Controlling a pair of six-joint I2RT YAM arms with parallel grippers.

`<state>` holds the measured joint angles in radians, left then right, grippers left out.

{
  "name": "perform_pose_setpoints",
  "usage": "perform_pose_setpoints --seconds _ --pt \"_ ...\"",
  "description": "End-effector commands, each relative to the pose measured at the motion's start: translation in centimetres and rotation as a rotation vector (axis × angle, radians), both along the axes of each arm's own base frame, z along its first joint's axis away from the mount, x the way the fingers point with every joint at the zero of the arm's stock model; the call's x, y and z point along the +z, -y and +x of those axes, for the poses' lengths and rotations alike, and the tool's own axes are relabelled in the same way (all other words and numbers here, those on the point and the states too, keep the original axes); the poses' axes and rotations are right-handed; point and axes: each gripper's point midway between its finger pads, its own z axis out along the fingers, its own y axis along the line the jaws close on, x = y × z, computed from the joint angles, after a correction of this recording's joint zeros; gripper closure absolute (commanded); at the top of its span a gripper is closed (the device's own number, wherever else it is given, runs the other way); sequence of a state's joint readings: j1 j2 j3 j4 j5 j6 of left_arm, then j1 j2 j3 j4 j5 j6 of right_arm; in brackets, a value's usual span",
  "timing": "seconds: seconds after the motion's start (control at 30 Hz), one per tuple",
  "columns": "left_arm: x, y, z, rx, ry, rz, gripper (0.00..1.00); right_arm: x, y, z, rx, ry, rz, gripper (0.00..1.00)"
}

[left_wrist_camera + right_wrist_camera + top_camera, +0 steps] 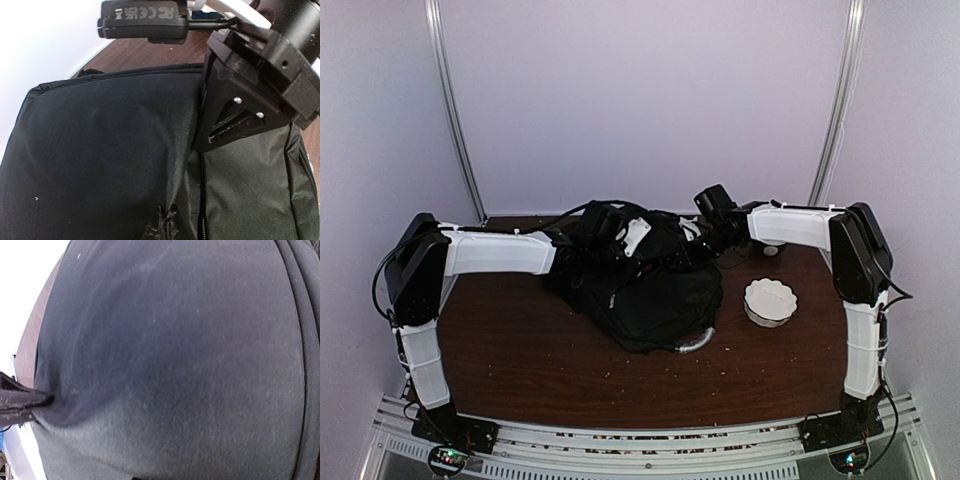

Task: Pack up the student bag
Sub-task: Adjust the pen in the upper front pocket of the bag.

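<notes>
Where the worktop (520,350) carries it, student bag (650,300) lies slumped at mid-back | white bowl (770,300) just right of bag | left fingers (638,240) closed, atop bag | right fingers (227,125) against bag, open or closed: cannot tell

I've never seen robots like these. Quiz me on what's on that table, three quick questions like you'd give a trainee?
1. True or false: the student bag lies on the brown table.
2. The white bowl stands: A on the bag; B beside the bag, on the side of the right arm; C on the floor.
3. Fill in: the bag's fabric is ___ in colour.
Key: 1 true; 2 B; 3 black.
</notes>
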<state>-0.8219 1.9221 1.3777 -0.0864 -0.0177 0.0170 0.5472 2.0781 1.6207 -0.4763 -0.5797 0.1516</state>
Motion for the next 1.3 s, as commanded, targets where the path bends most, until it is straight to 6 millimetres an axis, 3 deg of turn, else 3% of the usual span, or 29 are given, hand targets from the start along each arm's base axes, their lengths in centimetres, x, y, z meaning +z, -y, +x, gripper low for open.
perform_pose_setpoints --seconds 0.0,0.23,0.4,0.6,0.73,0.9,1.13,1.27 --pt "2.1 1.5 -2.0 -0.087 0.01 -0.053 1.0 1.4 -0.7 3.6 -0.029 0.159 0.019 0.89" --pt "1.8 1.4 -1.9 -0.083 0.01 -0.045 1.0 1.3 0.6 4.3 -0.119 0.194 -0.011 0.83" --pt "1.8 1.3 -1.9 -0.077 0.011 -0.04 1.0 3.2 0.6 1.3 -0.041 0.147 0.027 0.79" --pt "1.8 1.3 -1.9 -0.078 0.012 -0.039 1.0 5.6 2.3 -1.9 0.068 0.151 -0.034 0.73" --pt "1.8 1.3 -2.0 -0.086 0.009 -0.042 1.0 6.3 4.6 -1.1 0.053 0.267 -0.168 0.66" --pt "2.0 1.3 -2.2 -0.092 0.006 -0.045 1.0 5.9 5.8 0.6 0.112 0.372 -0.32 0.59" --pt "1.8 1.8 -3.6 -0.161 -0.028 -0.071 1.0 4.9 4.5 1.6 0.136 0.35 -0.301 0.59" --pt "1.1 1.6 -4.8 -0.193 -0.064 -0.074 1.0 5.8 3.9 1.4 0.133 0.319 -0.245 0.59"
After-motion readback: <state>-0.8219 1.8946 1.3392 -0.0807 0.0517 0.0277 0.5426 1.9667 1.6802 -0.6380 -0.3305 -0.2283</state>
